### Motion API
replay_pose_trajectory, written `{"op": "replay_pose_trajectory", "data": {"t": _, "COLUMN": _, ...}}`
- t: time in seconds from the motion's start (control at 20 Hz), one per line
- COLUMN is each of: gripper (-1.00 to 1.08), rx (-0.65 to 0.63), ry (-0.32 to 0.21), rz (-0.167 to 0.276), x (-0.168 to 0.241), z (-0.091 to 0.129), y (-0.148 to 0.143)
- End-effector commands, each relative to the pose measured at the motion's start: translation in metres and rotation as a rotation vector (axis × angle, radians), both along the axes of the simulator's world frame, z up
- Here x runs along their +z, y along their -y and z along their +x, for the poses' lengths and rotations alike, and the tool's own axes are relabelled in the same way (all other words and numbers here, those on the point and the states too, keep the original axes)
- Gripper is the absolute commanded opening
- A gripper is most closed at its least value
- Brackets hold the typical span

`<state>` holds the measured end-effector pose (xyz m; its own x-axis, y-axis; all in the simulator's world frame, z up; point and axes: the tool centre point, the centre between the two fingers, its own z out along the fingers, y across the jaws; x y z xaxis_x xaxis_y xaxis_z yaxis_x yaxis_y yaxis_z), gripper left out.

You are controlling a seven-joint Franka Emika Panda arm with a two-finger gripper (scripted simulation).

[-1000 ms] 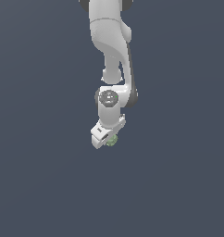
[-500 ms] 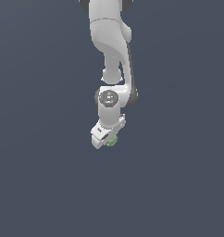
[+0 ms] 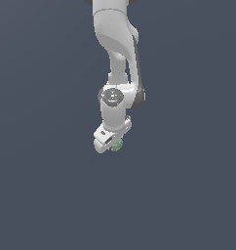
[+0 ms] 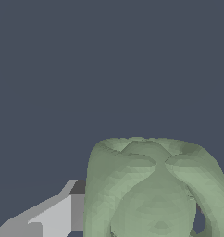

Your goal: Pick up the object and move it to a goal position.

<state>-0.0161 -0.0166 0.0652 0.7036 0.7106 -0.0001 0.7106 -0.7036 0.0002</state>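
The object [image 3: 117, 145] is a small pale green bumpy lump, held under the white hand of my arm in the exterior view. My gripper [image 3: 115, 145] is shut on it. In the wrist view the object [image 4: 151, 190] fills much of the picture, very close to the camera, with one grey fingertip [image 4: 53, 215] pressed against its side. The other finger is hidden behind the lump.
The white arm [image 3: 117, 58] hangs down from the top of the exterior view. A plain dark grey surface [image 3: 42, 195] lies all around.
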Motion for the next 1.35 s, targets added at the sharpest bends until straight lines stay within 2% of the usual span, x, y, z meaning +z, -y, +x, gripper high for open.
{"op": "replay_pose_trajectory", "data": {"t": 0.0, "gripper": -1.00, "rx": 0.000, "ry": 0.001, "rz": 0.000, "x": 0.015, "z": -0.002, "y": 0.004}}
{"op": "replay_pose_trajectory", "data": {"t": 0.7, "gripper": -1.00, "rx": 0.001, "ry": 0.000, "rz": 0.001, "x": 0.125, "z": -0.014, "y": 0.029}}
{"op": "replay_pose_trajectory", "data": {"t": 1.0, "gripper": -1.00, "rx": 0.000, "ry": 0.000, "rz": 0.001, "x": 0.144, "z": -0.016, "y": 0.034}}
{"op": "replay_pose_trajectory", "data": {"t": 1.3, "gripper": -1.00, "rx": 0.000, "ry": 0.000, "rz": 0.000, "x": 0.143, "z": -0.014, "y": 0.034}}
